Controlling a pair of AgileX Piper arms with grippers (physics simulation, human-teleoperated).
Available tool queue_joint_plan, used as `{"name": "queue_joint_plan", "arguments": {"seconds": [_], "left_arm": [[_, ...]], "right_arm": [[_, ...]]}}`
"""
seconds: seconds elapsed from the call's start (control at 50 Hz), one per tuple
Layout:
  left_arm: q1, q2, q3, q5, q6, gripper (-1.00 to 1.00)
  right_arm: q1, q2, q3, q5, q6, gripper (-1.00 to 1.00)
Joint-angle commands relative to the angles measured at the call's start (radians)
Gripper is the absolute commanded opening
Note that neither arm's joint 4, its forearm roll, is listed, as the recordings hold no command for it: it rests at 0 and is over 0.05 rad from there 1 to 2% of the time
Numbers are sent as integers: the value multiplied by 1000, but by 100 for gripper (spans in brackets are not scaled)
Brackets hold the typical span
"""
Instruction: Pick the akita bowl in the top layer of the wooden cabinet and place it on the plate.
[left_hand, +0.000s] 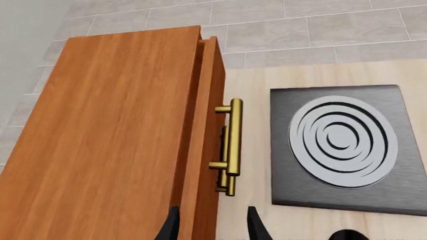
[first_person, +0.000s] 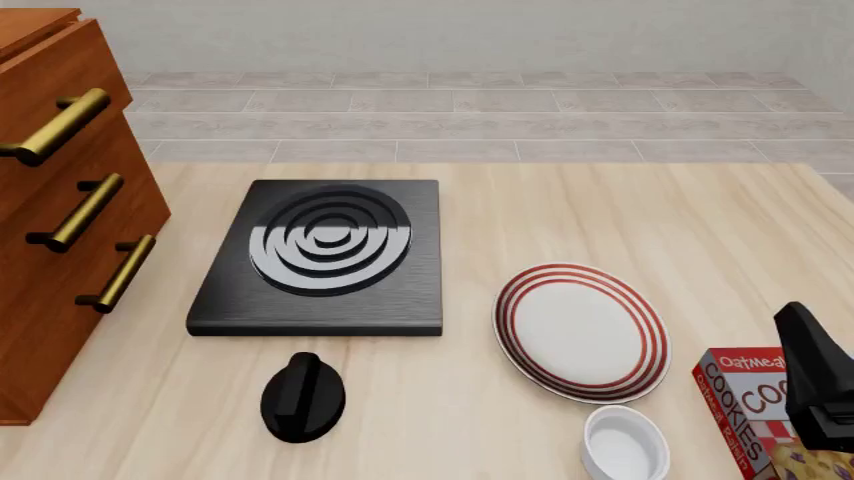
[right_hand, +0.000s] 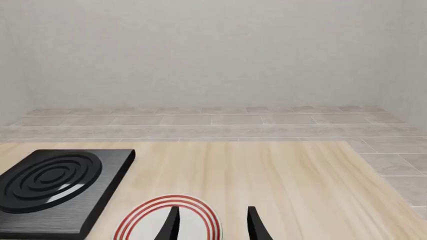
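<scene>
Through the left wrist view I look down on the wooden cabinet (left_hand: 113, 135), its top layer (left_hand: 212, 115) barely ajar; the left gripper (left_hand: 212, 225) has jaws apart and empty. From the front, a pale wood table (first_person: 641, 220) meets grey floor tiles; the plate (first_person: 582, 330) sits toward the near right corner beside a box reading "COOKIES" (first_person: 767, 420). The right wrist view shows the right gripper (right_hand: 212, 225) parted, empty. I see no akita bowl.

Reddish-brown cabinet (first_person: 54, 230) with brass handles (first_person: 56, 127), black stove (first_person: 320, 300) with grey rings, white plate (first_person: 582, 331) with red rings, pale wood counter (first_person: 667, 230), red cookie box (first_person: 747, 400).
</scene>
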Motion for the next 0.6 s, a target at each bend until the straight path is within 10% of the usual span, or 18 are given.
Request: {"name": "queue_joint_plan", "arguments": {"seconds": [0.02, 0.6], "left_arm": [[15, 4, 61, -36, 12, 100], [57, 26, 142, -106, 32, 100]], "right_arm": [[-2, 0, 1, -1, 4, 100], [-6, -1, 4, -2, 9, 100]]}}
